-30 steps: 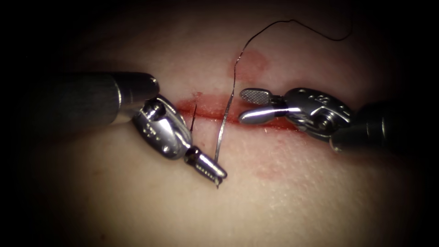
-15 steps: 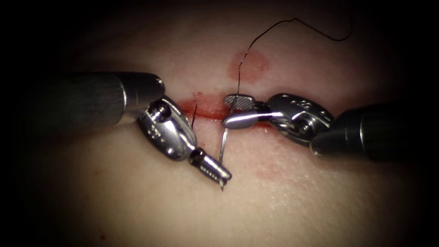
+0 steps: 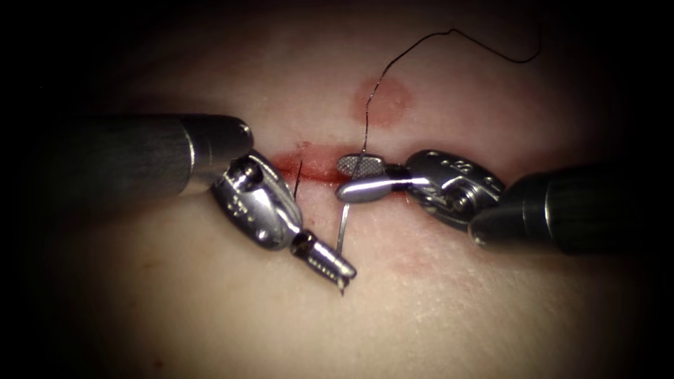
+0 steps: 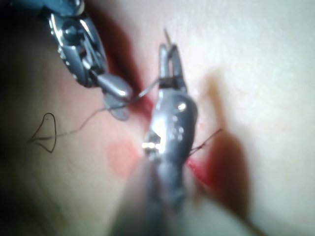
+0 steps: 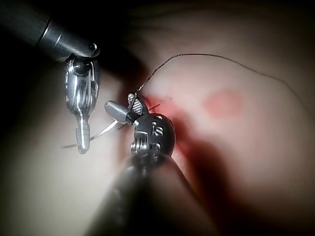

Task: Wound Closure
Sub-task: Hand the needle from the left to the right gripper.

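Endoscope view, and you've got both tools (image 3: 342, 274) at the cut (image 3: 316, 163) right now. Your left tool comes in over the near side of the wound, its fingers (image 3: 330, 263) clenched on the needle (image 3: 342, 228) close to its tip end, with the sharp point just poking out below them, clear of the skin. From there the needle curves up toward the cut, out in the open and not in the tissue (image 3: 421, 309).

Your right tool (image 3: 354, 177) sits over the cut itself, its fingers (image 3: 372, 188) parted around the upper part of the needle, one on each side; whether they actually pinch it you cannot tell from here. In your right wrist view, the right tool (image 5: 123, 105) shows that same gap, with the needle (image 5: 98, 133) running out to the left tool (image 5: 82, 142).

The thread (image 3: 449, 35) climbs from the needle's tail, crosses a round patch of reddened skin (image 3: 380, 100) above the cut, then arcs off to the right. A short cut end of thread (image 3: 298, 177) stands up from the wound just left of the needle. Your left wrist view has the left tool (image 4: 167, 59) clamped on the needle (image 4: 147, 91) too.
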### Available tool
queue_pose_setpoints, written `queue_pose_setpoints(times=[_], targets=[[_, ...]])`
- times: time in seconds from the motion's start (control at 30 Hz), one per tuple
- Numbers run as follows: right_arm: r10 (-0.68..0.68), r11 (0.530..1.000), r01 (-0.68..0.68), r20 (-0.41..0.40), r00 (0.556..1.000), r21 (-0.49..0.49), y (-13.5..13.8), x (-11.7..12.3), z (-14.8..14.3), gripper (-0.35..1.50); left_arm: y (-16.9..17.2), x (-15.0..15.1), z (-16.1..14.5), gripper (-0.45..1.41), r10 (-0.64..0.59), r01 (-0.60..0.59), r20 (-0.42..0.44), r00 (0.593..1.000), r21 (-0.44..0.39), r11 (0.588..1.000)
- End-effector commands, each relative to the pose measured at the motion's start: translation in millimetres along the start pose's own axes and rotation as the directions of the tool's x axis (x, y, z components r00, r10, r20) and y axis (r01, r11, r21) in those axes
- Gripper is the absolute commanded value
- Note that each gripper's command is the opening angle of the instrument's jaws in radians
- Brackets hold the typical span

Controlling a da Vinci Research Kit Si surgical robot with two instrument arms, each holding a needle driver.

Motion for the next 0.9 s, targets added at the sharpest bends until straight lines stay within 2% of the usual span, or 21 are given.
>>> queue_pose_setpoints(times=[0.03,0.2,0.4,0.5,0.57,0.7,0.9], targets=[[0.005,1.000,-0.005,0.003,1.000,0.011,0.1,-0.7,0.8,0.30,0.1,-0.8,0.5,-0.35,0.000,0.000,-0.001,1.000,0.000,1.000],[0.008,1.000,-0.009,0.003,1.000,0.014,0.1,-0.9,1.0,0.18,0.2,-0.7,0.5,-0.35,0.001,-0.001,-0.001,1.000,-0.001,1.000],[0.007,1.000,-0.007,0.004,1.000,0.018,0.0,-1.0,1.0,0.15,0.3,-0.7,0.5,-0.35,0.001,-0.001,0.002,1.000,0.000,1.000],[0.006,1.000,-0.006,0.005,1.000,0.020,0.0,-1.1,1.0,-0.02,0.3,-0.8,0.5,-0.35,0.001,-0.001,0.002,1.000,0.000,1.000],[0.004,1.000,-0.005,0.007,1.000,0.028,-0.1,-1.1,1.0,-0.35,0.3,-0.8,0.5,-0.35,0.002,-0.002,0.002,1.000,0.000,1.000],[-0.001,0.998,0.000,0.015,1.000,0.063,-0.2,-1.1,1.0,-0.35,0.3,-0.8,0.6,-0.35,0.002,-0.002,0.002,1.000,0.000,1.000],[-0.008,0.999,0.007,0.012,1.000,0.037,-0.1,-1.0,0.9,-0.35,0.4,-0.8,0.6,-0.35,0.008,-0.008,0.019,1.000,0.008,1.000]])
